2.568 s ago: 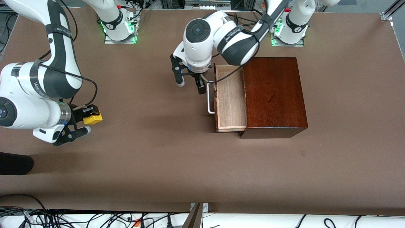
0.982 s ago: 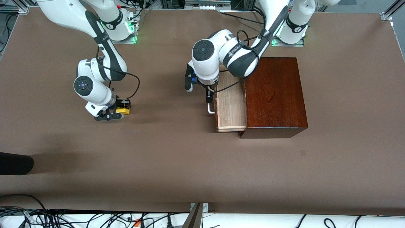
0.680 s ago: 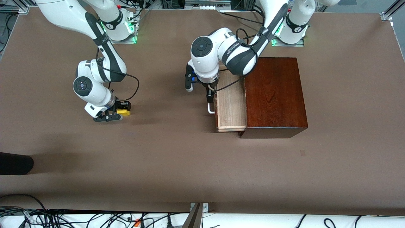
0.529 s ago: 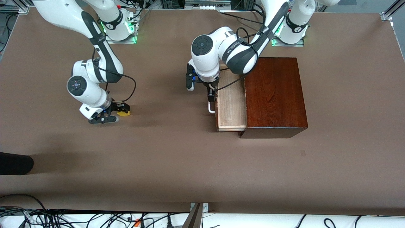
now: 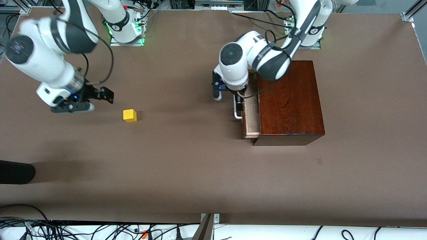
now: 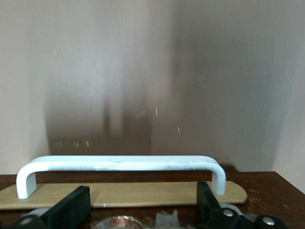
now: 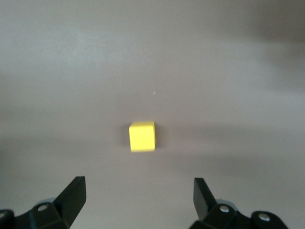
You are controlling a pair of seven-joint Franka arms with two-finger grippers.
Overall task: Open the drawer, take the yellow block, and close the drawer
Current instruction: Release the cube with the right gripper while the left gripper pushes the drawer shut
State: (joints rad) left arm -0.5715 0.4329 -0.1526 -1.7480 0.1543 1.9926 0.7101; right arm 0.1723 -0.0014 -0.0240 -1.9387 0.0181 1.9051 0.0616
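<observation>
The brown table (image 5: 186,173) has the dark box (image 5: 289,100) on it at the left arm's end. The drawer (image 5: 252,116) is sticking out only a short way, its white handle (image 5: 237,110) facing the right arm's end. The left gripper (image 5: 226,95) is sitting right at that handle with its 2 fingers spread wide and gripping nothing; 1 finger is touching the bar. The right gripper (image 5: 90,100) is hanging over bare table, jaws wide apart and empty. The yellow block (image 5: 129,115) is resting alone on the table, near the right gripper and apart from it, well apart from the drawer. Cables (image 5: 100,230) are running along the front edge.
</observation>
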